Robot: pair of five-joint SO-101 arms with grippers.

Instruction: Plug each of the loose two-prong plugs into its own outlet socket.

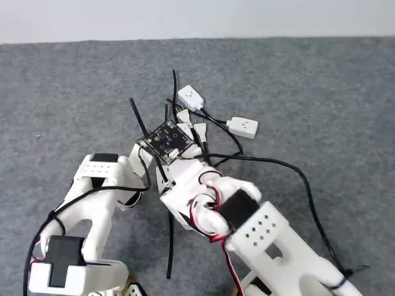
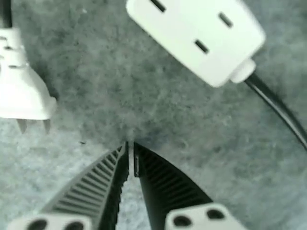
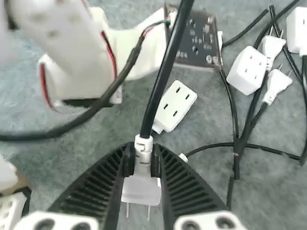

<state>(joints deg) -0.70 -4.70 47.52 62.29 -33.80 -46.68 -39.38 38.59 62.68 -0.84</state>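
Observation:
In the right wrist view my right gripper (image 3: 141,165) is shut on a white two-prong plug (image 3: 140,188), prongs pointing back toward the camera and its black cable (image 3: 163,72) running away over the mat. A white outlet socket (image 3: 175,105) lies just beyond the plug, beside the left arm's camera board (image 3: 194,40). My left gripper (image 2: 129,149) is shut with nothing in it, low over the grey mat. Ahead of it lie a white outlet socket (image 2: 196,33) and a loose white plug (image 2: 21,91) with its prongs showing. From above, two more sockets (image 1: 190,97) (image 1: 242,126) and two loose plugs (image 1: 183,117) (image 1: 199,131) lie past the arms.
Black cables (image 1: 296,179) loop across the grey mat (image 1: 321,92) around both arms. A cube-shaped socket (image 3: 247,69) and two plugs (image 3: 273,45) (image 3: 278,81) sit bunched together with tangled leads. The left arm (image 1: 92,203) and right arm (image 1: 265,234) crowd the near middle.

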